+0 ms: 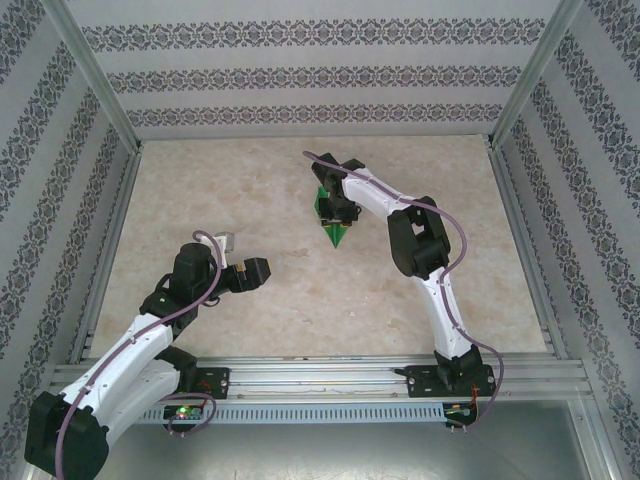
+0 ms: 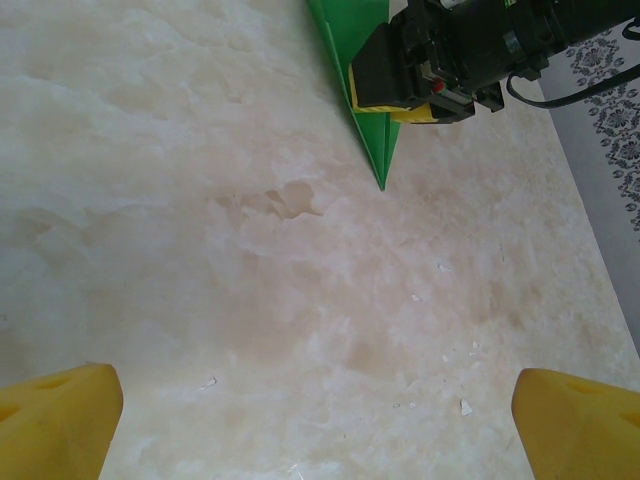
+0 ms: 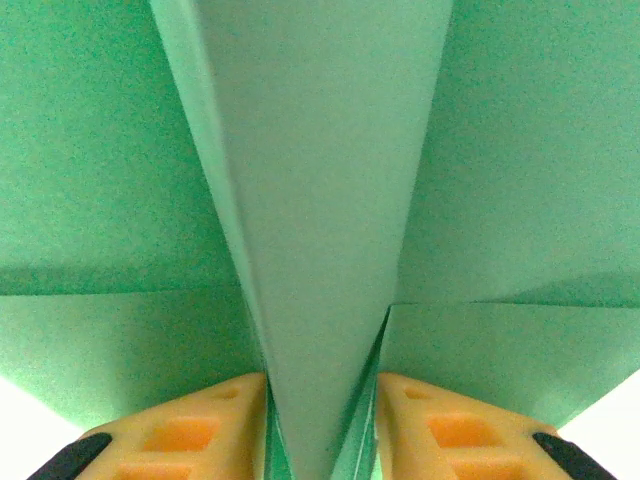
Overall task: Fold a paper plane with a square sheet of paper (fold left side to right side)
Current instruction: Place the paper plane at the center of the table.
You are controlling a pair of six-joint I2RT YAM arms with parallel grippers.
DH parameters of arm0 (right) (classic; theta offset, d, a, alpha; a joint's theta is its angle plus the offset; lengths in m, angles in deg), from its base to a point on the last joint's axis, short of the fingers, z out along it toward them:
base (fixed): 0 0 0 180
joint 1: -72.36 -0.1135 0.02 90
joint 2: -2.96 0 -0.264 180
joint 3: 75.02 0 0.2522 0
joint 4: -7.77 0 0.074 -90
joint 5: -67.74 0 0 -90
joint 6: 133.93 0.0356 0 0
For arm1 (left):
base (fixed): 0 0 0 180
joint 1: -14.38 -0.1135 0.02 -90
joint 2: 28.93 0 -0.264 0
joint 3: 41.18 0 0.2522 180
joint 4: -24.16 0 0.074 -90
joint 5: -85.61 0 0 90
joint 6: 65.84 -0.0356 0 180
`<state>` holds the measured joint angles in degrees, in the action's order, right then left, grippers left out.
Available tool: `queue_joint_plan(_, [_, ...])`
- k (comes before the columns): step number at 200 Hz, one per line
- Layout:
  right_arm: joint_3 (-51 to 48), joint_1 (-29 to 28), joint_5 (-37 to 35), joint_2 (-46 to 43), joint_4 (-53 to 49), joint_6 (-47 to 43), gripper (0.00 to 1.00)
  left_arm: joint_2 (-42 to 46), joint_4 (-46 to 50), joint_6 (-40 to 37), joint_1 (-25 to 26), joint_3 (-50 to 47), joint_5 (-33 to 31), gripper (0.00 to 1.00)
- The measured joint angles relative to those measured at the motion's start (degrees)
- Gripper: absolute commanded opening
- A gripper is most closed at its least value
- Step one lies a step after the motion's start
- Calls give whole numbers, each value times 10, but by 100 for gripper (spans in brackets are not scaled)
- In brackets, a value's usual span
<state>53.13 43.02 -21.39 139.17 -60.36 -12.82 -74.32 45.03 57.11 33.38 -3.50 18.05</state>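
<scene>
From above, the right pincer [image 1: 336, 212] hangs over the middle of the marble-patterned surface [image 1: 230, 190], towards its far side, with the paper plane's keel between its part-open fingers and the green nose pointing towards the arm bases; the left pincer [image 1: 254, 271] waits well apart, nearer the left base, carrying nothing. The left wrist camera looks across the bare surface [image 2: 250, 270] at the plane [image 2: 352, 40], whose sharp tip comes down close to the surface, though I cannot tell if it touches, and at the right pincer [image 2: 388, 100] standing part open over it; the left pincer [image 2: 320, 430] has its yellow fingertips [image 2: 60, 420] spread wide apart. The right wrist camera adds what the others cannot give: the right pincer [image 3: 322, 440] is part open around the plane's central keel [image 3: 320, 200], with both wings spread flat to either side and their creases crisp. The folding looks finished, so this reads as the closing step. The next move calls for closing the right fingers gently on the keel without crushing it or springing the wings
</scene>
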Motion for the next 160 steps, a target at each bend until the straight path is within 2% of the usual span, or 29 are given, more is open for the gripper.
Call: queue_joint_plan(160, [-3, 0, 0, -8, 1, 2, 36, -3, 11, 0, 0, 8, -4, 100])
